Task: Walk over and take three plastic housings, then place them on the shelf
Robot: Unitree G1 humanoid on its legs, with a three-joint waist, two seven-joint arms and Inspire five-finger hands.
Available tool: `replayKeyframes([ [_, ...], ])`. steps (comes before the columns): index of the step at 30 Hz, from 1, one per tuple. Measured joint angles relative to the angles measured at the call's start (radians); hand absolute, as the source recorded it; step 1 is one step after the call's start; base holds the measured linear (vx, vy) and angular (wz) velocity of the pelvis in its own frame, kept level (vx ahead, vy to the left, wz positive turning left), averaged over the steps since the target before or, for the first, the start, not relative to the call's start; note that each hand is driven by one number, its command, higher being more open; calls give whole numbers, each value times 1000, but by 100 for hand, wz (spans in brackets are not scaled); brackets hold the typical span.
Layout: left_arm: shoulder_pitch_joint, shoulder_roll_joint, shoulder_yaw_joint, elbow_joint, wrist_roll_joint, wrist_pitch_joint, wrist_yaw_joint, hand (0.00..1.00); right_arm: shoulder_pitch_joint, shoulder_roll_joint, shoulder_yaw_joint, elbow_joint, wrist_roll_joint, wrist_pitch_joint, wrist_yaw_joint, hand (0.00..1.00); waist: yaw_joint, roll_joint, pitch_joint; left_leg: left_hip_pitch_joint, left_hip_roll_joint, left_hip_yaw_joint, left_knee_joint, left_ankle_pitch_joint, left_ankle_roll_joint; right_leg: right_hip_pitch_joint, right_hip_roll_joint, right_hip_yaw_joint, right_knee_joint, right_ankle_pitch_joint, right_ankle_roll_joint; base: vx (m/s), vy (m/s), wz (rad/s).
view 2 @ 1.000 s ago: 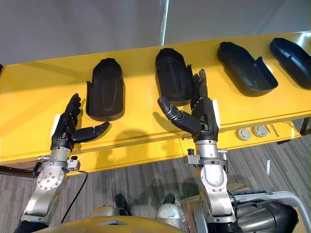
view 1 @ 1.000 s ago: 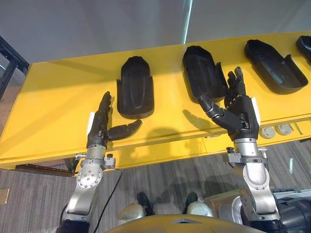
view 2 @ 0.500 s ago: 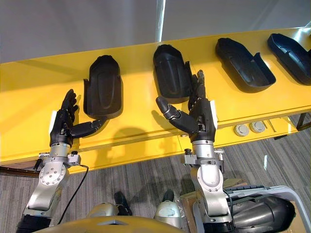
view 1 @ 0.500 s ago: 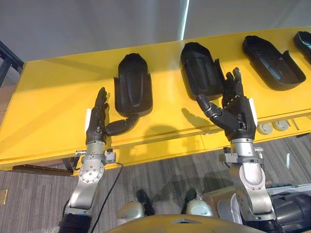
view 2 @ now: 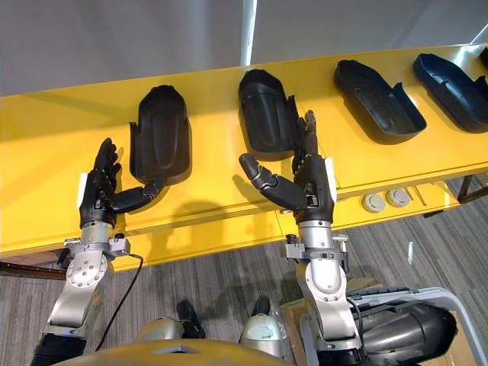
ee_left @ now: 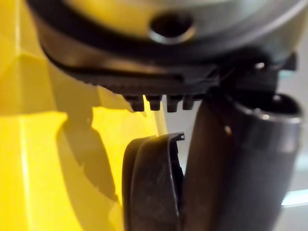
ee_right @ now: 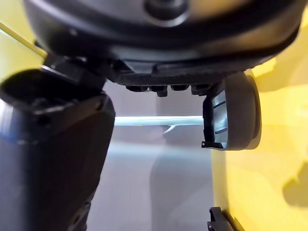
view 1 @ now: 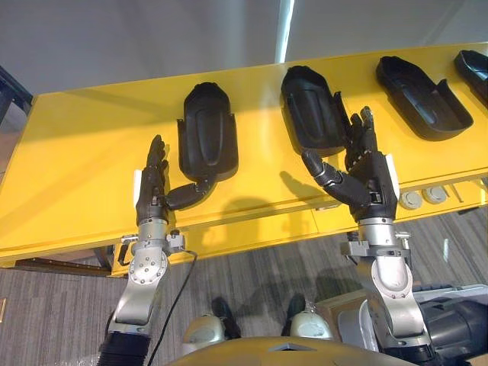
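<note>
Thumbs splayed; left hand, right hand upright, flat.

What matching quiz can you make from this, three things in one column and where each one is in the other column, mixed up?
Column one:
1. left hand
2. right hand
3. round white caps

Column two:
A. on the yellow table's front ledge, to the right of both hands
B. open, fingers beside the right edge of the second housing from the left
C. open, thumb reaching to the near end of the leftmost housing

Pairs: 1-C, 2-B, 3-A.
</note>
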Motion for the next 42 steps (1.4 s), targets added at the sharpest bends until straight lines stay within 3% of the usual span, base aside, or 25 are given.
replayKeyframes([
  [21,-57,0,5,38,-8,4,57,100,-21,0,-1,0,0,0,-16,100,-1,-12,4,-20,8,18,20,-3,7,-23,2,22,-1,16,-4,-41,29,-2],
  [33,-76,0,16,44,-10,2,42,100,-35,0,-1,0,2,0,-19,100,1,-25,12,-21,7,15,14,-3,9,-23,2,22,-4,21,-5,-43,39,0],
  [39,5,-25,70,-52,-169,-38,5,100,-37,4,-1,0,3,-1,-28,100,-4,-26,10,-3,6,26,15,0,10,-16,4,27,-9,22,-4,-6,17,-5],
  [42,66,-56,101,-151,-300,-133,-10,100,-37,34,-5,0,2,-3,-35,100,0,-26,8,27,8,33,11,-3,6,16,5,33,-25,24,-4,2,30,-9],
])
